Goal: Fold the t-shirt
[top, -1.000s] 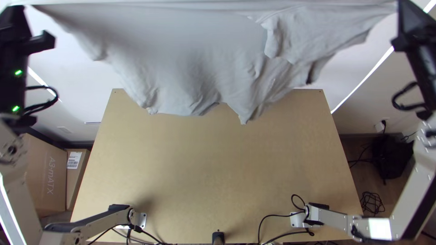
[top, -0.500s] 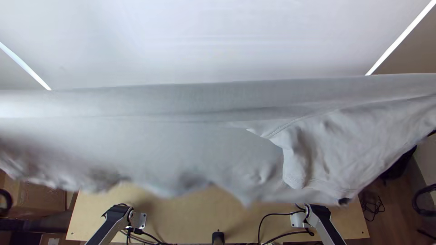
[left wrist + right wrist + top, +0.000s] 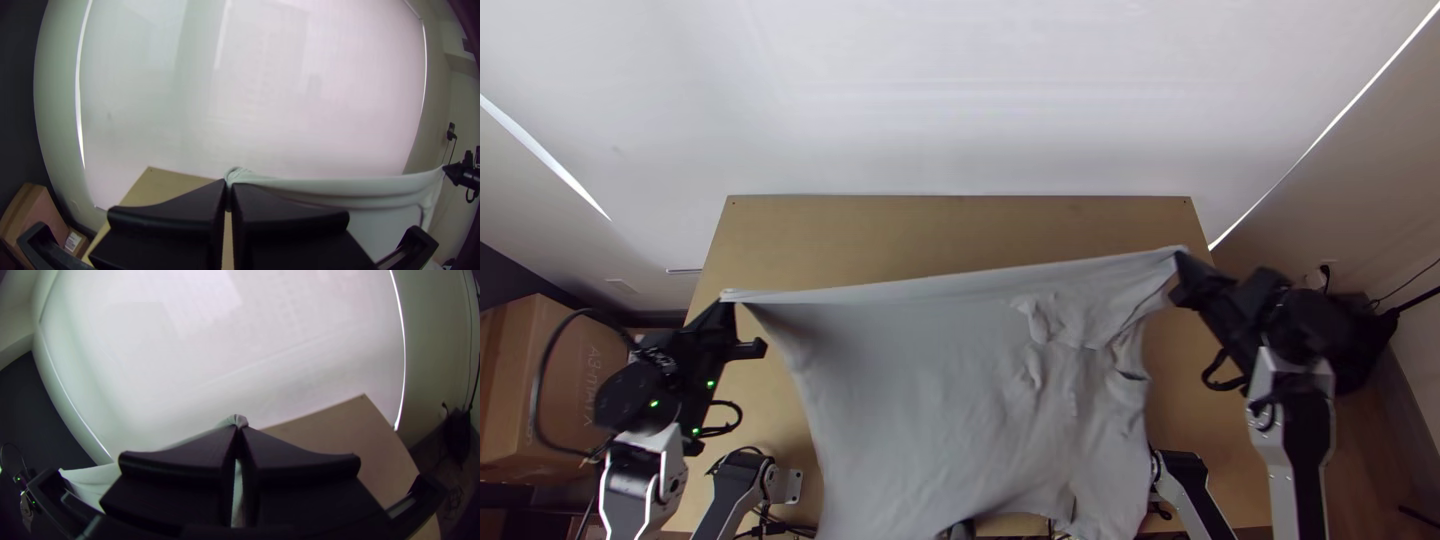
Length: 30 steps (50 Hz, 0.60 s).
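Nearest you: t-shirt's (image 3: 910, 400) loose lower part, hanging above table (image 3: 840, 235). Farther: its upper edge, stretched between your grippers, left gripper (image 3: 728, 303) pinching one end, right gripper (image 3: 1179, 260) clamped on other. Beyond: table's far edge, then pale wall (image 3: 960, 110).

Heads up, your shirt (image 3: 930, 400) runs off the bottom of the top view and hides the middle of the table (image 3: 880, 235), plus the left edge chops your cardboard box (image 3: 575, 350).
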{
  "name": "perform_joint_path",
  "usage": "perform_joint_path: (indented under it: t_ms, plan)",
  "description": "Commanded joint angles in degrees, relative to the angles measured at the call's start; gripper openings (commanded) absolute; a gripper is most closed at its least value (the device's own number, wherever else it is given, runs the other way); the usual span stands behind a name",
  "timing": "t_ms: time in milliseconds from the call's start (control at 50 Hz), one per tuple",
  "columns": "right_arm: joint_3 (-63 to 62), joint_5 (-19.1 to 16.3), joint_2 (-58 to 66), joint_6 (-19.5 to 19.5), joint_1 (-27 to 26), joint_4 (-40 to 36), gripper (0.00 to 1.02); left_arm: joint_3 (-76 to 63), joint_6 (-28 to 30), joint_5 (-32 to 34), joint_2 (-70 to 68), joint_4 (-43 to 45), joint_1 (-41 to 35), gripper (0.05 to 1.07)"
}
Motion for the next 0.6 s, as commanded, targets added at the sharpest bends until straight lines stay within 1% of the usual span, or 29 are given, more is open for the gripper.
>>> perform_joint_path:
  t_ms: [0, 100, 220, 380, 580]
  plan:
    - [-8.1, 1.9, -0.6, 0.7, 0.2, 6.2, 0.02, -3.8, -2.2, 1.1, 2.2, 4.4, 1.5, 0.08]
    - [-12.4, 1.9, 3.1, 0.8, 0.3, 10.6, 0.02, -5.3, -3.0, 3.2, 8.6, 8.1, 3.2, 0.08]
    - [-13.0, 1.9, 10.2, 1.4, 0.3, 14.5, 0.02, -4.8, -3.2, 5.5, 18.3, 13.5, 5.4, 0.08]
    - [-11.7, 2.0, 20.7, 1.4, 0.3, 21.3, 0.02, -3.1, -2.7, 6.4, 31.9, 22.8, 7.5, 0.08]
    - [-7.1, 2.1, 34.1, 1.2, 1.2, 27.2, 0.02, 2.6, -2.0, 6.9, 47.1, 28.0, 9.1, 0.08]
